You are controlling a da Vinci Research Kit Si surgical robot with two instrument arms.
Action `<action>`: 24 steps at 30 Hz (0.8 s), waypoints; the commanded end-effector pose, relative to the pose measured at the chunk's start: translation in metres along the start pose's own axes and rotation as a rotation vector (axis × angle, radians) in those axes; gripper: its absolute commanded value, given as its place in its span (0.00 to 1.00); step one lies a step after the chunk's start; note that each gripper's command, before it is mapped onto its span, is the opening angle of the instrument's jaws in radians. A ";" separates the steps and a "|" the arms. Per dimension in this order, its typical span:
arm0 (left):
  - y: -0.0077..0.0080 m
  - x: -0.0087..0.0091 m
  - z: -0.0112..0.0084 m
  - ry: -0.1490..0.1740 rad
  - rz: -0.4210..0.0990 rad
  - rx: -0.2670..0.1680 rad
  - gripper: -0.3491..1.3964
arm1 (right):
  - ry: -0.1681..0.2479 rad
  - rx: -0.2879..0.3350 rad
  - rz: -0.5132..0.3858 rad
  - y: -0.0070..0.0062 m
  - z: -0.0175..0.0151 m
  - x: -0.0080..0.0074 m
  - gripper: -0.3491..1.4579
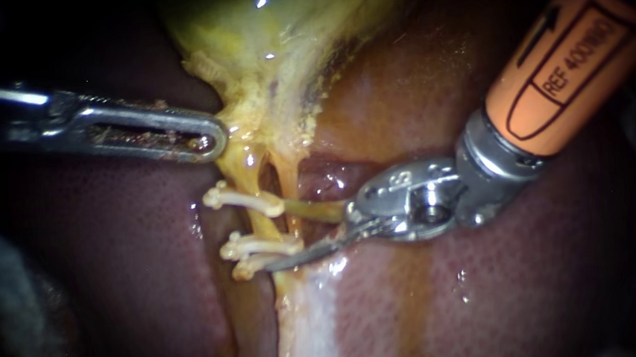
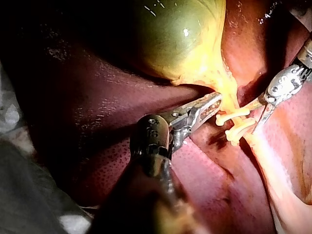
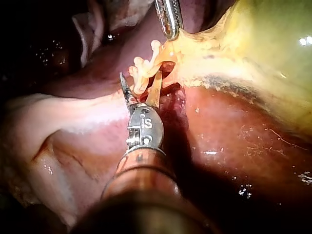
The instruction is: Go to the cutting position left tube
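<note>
The left instrument (image 1: 207, 138) has its jaws clamped on the gallbladder (image 1: 273, 69) neck. The right instrument (image 1: 303, 239) holds its blades apart, 1 against the 2 lower clips (image 1: 259, 246). The left tube (image 1: 265, 223) runs between these and the upper clip (image 1: 249, 202).

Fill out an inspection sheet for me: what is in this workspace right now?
Surface: liver, wet and shiny, with the gallbladder against it.
Job's things: left tube carrying three pale clips, one nearer the gallbladder and two close together farther off.
Clutter: nothing seen.
Instruments: left instrument, jaws apparently shut on the gallbladder's yellow edge; right instrument, blades open at the tube, by the clips.
Cables: nothing seen.
Surroundings: grey cloth beside the liver; everything beyond is dark.
</note>
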 end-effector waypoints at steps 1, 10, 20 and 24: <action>0.0000 0.0000 0.0000 0.000 0.000 0.000 0.00 | -0.004 0.006 0.003 0.0000 0.0002 0.0000 0.96; 0.0000 0.0000 0.0001 0.001 0.000 0.001 0.00 | 0.030 0.080 0.020 0.0004 0.0019 0.0007 0.95; 0.0000 0.0000 0.0002 0.001 0.000 0.001 0.00 | 0.093 0.121 0.059 0.0007 0.0036 0.0020 0.92; 0.0000 0.0000 0.0003 0.001 0.000 0.002 0.00 | 0.109 0.122 0.083 0.0008 0.0046 0.0023 0.92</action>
